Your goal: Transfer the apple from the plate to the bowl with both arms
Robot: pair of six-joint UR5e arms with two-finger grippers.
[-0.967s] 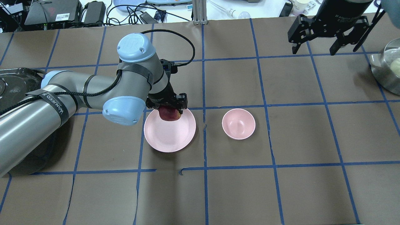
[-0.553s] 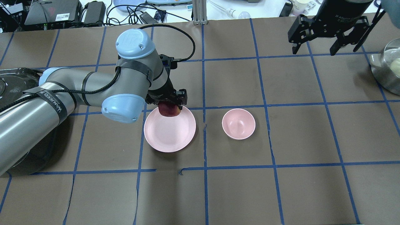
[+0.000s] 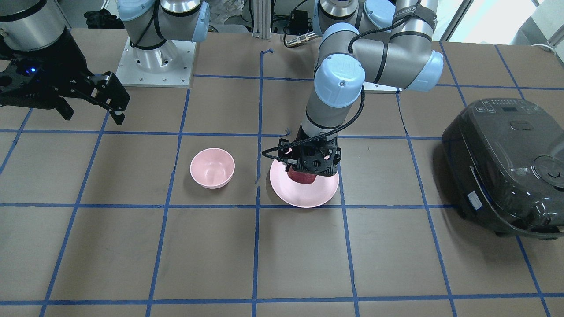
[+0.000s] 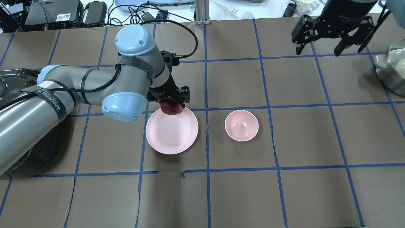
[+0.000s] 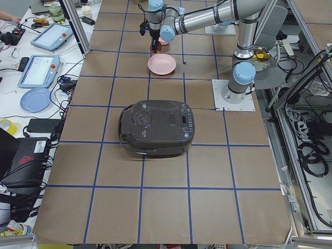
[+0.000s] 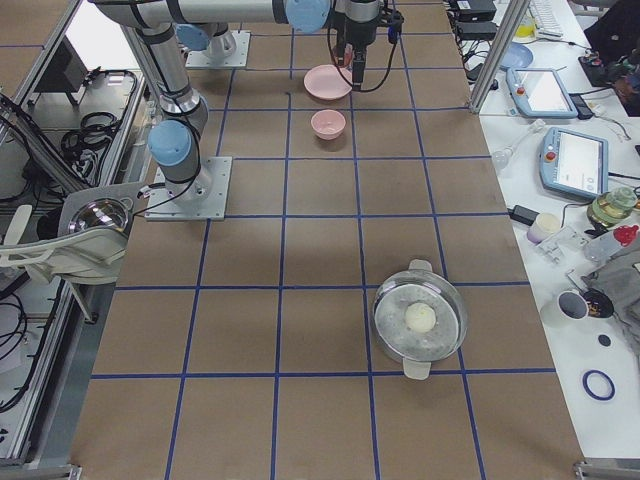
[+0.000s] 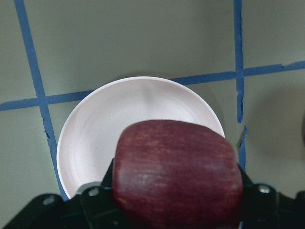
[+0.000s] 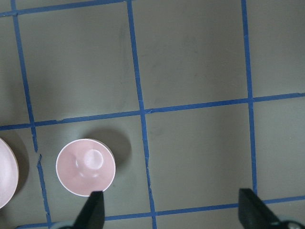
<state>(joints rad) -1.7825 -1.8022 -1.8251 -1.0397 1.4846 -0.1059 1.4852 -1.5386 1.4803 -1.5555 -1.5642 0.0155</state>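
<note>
Higher than a second ago, the apple is hanging clamped in the left gripper, plate directly beneath. Empty right gripper is waiting, spread wide. Advisable: lifting straight before swinging toward bowl.

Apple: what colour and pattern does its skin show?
The apple is dark red with faint lighter streaks; the left wrist view shows it best.

Robotics lab: taped-grid table, teach pendants, cables.
</note>
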